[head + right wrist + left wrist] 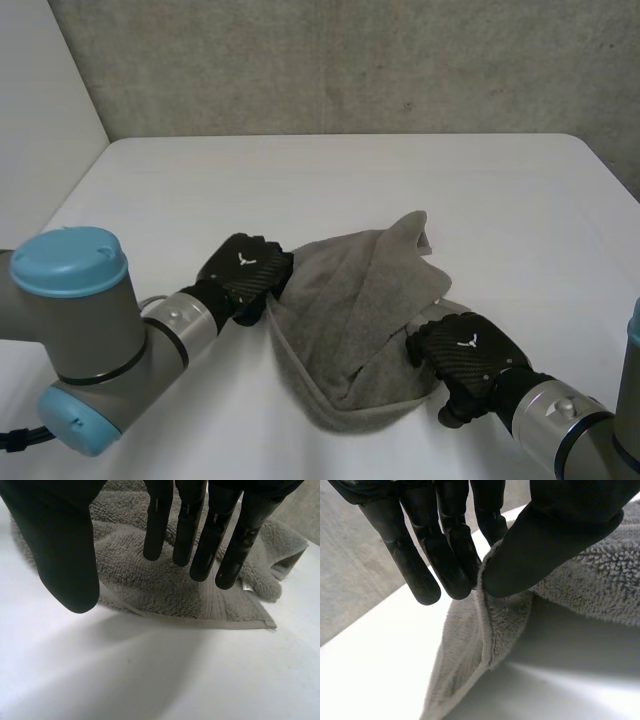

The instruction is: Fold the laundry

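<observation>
A crumpled grey towel [360, 310] lies in a heap near the middle of the white table [300, 180]. My left hand [243, 272] is at the towel's left edge. In the left wrist view the left hand [555, 535] pinches a raised hem of the towel [590, 580] between thumb and fingers. My right hand [467, 355] is at the towel's near right edge. Seen from its wrist, the right hand [187, 520] hovers with straight fingers and the thumb spread apart over the towel [150, 585], close to a hemmed corner, holding nothing.
A grey concrete wall [350, 60] runs behind the table's far edge. Bare table surface stretches beyond the towel and to both sides. Both forearms reach in from the near corners.
</observation>
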